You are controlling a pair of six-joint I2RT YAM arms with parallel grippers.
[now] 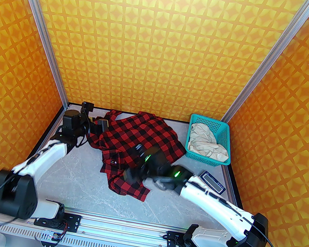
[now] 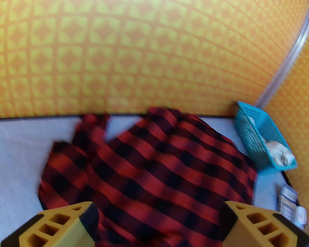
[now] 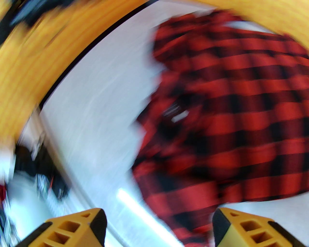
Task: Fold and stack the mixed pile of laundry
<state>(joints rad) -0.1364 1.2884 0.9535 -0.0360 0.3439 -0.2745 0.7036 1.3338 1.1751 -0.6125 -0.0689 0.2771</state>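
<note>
Though rumpled (half spread), buffalo-check shirt

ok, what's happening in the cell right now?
Two arms are working on a red-and-black checked shirt lying rumpled, not yet folded, on the table. The left gripper and right gripper both stand open above it, holding nothing. A cream garment sits in the teal basket at the far right corner.

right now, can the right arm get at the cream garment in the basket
Probably yes. The cream garment lies in the open-topped teal basket on that arm's side; the right gripper is open and empty over the check shirt, and nothing stands between them.
</note>
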